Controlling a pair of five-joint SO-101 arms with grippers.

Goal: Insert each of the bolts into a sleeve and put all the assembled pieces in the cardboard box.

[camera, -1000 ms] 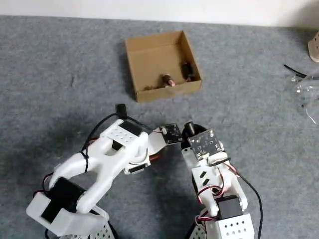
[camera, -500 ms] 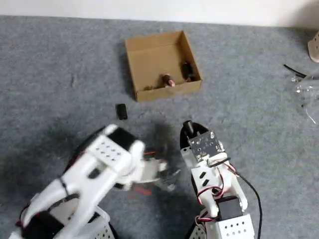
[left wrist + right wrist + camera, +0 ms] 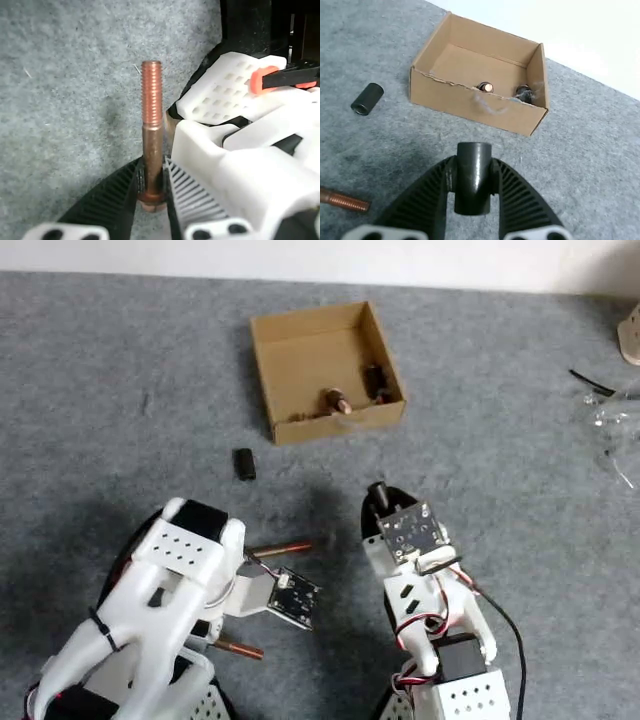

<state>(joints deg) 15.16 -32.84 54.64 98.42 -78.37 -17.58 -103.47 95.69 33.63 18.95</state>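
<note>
My left gripper [image 3: 152, 186] sits low beside the arm bases, its jaws pressed against both sides of a copper bolt [image 3: 151, 135] near the head, with the threaded end sticking out over the carpet. In the high view that bolt [image 3: 238, 647] pokes out from under the left arm. A second copper bolt [image 3: 280, 549] lies loose on the carpet between the arms. My right gripper [image 3: 472, 187] is shut on a black sleeve [image 3: 472, 172] held upright. Another black sleeve [image 3: 243, 463] lies loose in front of the cardboard box [image 3: 330, 426], which holds two assembled pieces [image 3: 336, 400].
Grey carpet covers the table. Cables and clear plastic bits [image 3: 610, 410] lie at the far right edge. The left arm's wrist camera board [image 3: 291, 598] hangs between the two arms. Open carpet stretches left of the box.
The left arm swung back from beside the right gripper towards its own base, uncovering more of both bolts. The right arm kept still with its sleeve.
</note>
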